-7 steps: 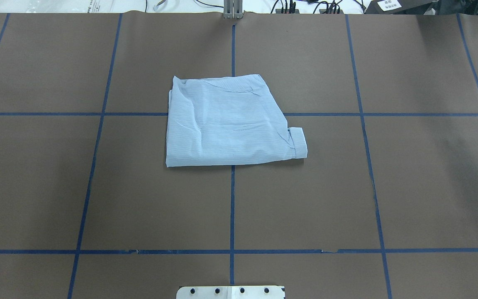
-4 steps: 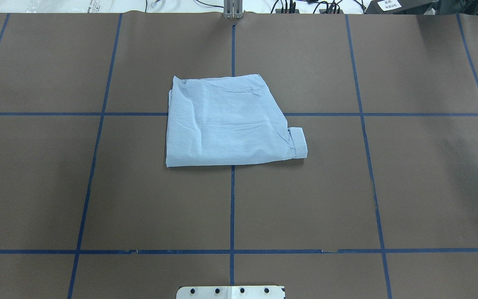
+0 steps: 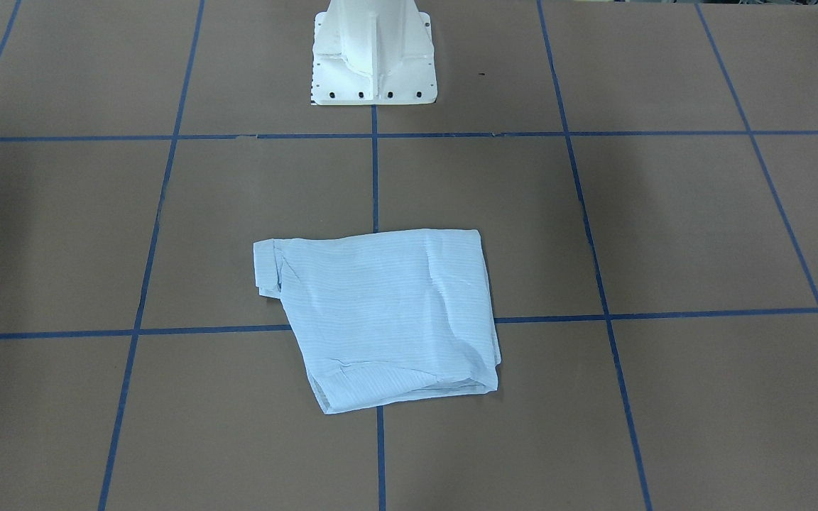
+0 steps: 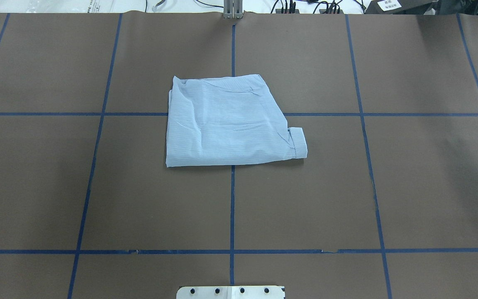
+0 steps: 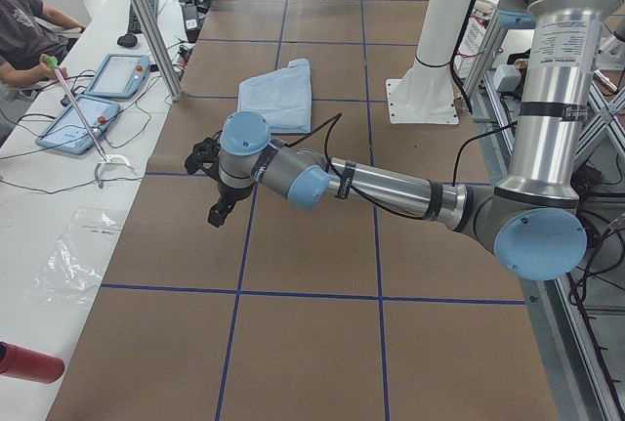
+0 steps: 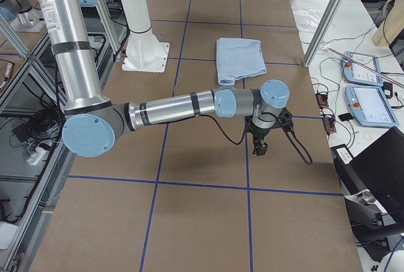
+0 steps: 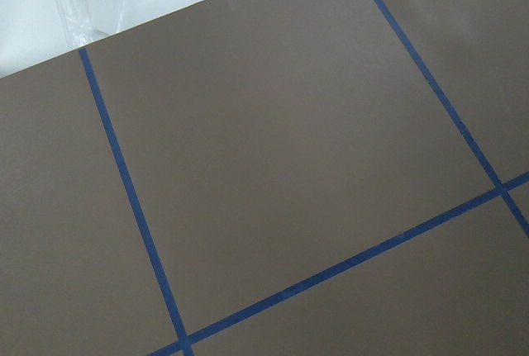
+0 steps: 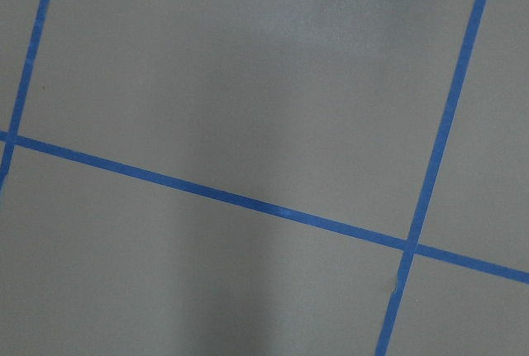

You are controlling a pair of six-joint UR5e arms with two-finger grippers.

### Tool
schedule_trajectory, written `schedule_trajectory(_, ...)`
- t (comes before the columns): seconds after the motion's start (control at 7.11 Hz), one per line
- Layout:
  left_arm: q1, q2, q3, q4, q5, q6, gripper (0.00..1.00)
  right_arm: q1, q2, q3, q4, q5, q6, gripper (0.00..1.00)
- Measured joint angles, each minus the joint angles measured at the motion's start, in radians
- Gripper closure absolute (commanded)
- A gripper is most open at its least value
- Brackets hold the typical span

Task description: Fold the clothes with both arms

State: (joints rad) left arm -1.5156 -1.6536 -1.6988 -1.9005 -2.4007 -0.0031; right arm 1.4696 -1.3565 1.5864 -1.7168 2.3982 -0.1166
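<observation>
The pale-blue striped shirt lies folded into a rough rectangle at the middle of the brown table, with a sleeve cuff sticking out at its near right corner. It also shows in the front-facing view and in both side views. Neither arm appears in the overhead or front-facing views. The left gripper hovers over bare table far from the shirt, toward the table's left end. The right gripper hovers near the right end. I cannot tell whether either is open or shut. The right wrist view shows only table; the left also shows the white bench past its edge.
The white pedestal base stands at the robot's edge of the table. Blue tape lines grid the brown cover. Teach pendants, cables and aluminium posts line the operators' bench. A seated operator is at the bench.
</observation>
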Motion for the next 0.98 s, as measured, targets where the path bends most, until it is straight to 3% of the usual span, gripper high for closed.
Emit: schedule_trajectory(0.98,0.000,-0.001,-0.001,0.000,0.001,0.000,0.00,-0.003,-0.003,-0.034,0.002,0.001,-0.003,0.00)
